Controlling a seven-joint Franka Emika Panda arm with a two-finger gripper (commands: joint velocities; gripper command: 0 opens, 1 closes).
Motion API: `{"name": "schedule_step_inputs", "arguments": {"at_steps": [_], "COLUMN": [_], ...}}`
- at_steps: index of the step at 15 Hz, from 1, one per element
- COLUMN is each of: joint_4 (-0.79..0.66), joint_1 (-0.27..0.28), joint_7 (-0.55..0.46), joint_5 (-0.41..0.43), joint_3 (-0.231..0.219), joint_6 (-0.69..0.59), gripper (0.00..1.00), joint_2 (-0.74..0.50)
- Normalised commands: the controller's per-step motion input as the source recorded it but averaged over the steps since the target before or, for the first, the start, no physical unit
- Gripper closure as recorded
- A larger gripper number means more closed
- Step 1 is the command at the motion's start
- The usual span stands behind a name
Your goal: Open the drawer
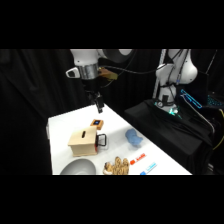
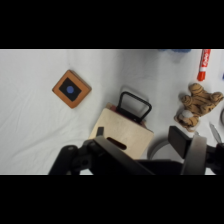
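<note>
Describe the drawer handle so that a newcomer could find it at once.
On the white table stands a small tan wooden box with a dark slot on top. The handle is the dark loop on its front, unlike the flat orange-brown block nearby.

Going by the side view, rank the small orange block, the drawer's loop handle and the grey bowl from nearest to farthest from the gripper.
1. Small orange block, just below the gripper.
2. Loop handle, on the drawer front, farther toward the camera.
3. Grey bowl, at the table's near edge.

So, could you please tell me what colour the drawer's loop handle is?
The handle is black, clearest in the wrist view.
</note>
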Motion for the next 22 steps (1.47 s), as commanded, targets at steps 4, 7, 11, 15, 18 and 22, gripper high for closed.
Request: {"name": "schedule_step_inputs", "arguments": {"at_steps": [4,7,11,15,18,22], "joint_4": [-0.05,-0.22,-0.35,-0.39,-0.40,-0.32], "joint_1": [-0.015,0.005,0.044,0.080,0.138,0.102], "joint_7": [0.06,0.23,0.35,0.46,0.64,0.48], "joint_5": [0.021,0.022,-0.091,-0.292,-0.487,-0.341], "joint_3": [0.009,0.006,-0.007,-0.061,-0.117,-0.115], "joint_6": [0.06,0.27,0.50,0.50,0.44,0.34], "gripper": [0.00,0.00,0.00,0.00,0.00,0.00], "joint_2": [-0.03,-0.13,-0.17,-0.19,-0.24,-0.19]}}
